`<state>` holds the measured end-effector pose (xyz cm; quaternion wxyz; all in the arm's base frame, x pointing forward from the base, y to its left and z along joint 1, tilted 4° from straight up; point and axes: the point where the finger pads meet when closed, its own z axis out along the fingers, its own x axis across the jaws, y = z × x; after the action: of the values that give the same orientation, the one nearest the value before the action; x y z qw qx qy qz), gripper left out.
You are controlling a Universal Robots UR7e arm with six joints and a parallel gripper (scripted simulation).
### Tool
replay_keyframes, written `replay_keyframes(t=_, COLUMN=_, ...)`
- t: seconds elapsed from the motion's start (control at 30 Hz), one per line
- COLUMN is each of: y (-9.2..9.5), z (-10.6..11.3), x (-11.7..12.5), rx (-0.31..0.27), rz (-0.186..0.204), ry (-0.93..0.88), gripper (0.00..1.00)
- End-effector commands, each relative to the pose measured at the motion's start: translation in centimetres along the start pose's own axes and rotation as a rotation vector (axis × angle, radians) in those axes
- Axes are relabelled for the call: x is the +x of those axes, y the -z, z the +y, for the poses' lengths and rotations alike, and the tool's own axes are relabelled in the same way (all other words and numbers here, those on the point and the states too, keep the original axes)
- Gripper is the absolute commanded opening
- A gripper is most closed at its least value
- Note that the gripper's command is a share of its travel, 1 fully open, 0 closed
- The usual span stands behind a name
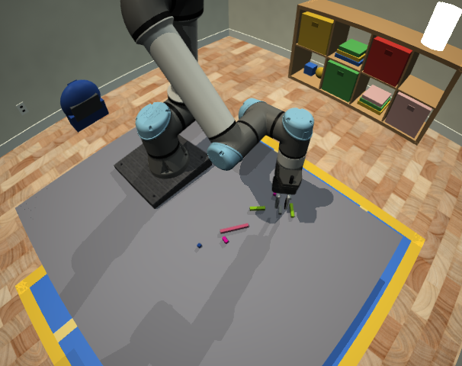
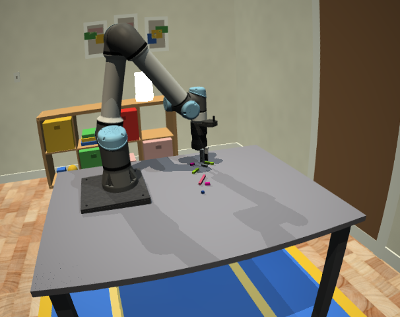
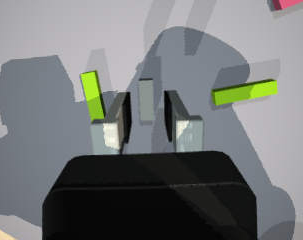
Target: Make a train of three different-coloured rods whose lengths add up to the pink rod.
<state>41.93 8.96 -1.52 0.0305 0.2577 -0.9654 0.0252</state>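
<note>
Left to right across the top view, you have the blue rod (image 1: 199, 245) farthest from the pincer (image 1: 282, 207), well off to its left and nearer the camera. Next comes a magenta rod (image 1: 225, 239), just beside the pink rod (image 1: 234, 228); both lie well apart from the pincer, to its left. The pink rod sets the length to be matched, so it likely stays put as the reference.

Closer in, one lime rod (image 1: 257, 207) lies to the pincer's left, near but not touching. A grey rod (image 3: 146, 99) lies between the fingers in the wrist view, running lengthwise along the gap. A second lime rod (image 1: 292, 210) sits just beside the pincer on its right. A small magenta bit (image 1: 274, 194) shows close under the wrist body; you cannot tell its full shape.

The pincer hangs straight down over the surface (image 1: 262, 299), spread about halfway, and pinches nothing. Its fingers straddle the grey rod with daylight on both sides. Judging by that, you are lined up to take grey as one piece of the train; blue, grey and lime would add up to pink. Watch the near lime rod when closing.
</note>
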Motion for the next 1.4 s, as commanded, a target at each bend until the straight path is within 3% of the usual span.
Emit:
replay_keyframes(t=0.0, y=-0.39, z=-0.04, x=-0.06, rx=0.001, rz=-0.001, ry=0.0, gripper=0.54)
replay_keyframes(t=1.37, y=-0.8, z=-0.05, x=-0.07, rx=0.001, rz=-0.001, ry=0.0, gripper=0.54)
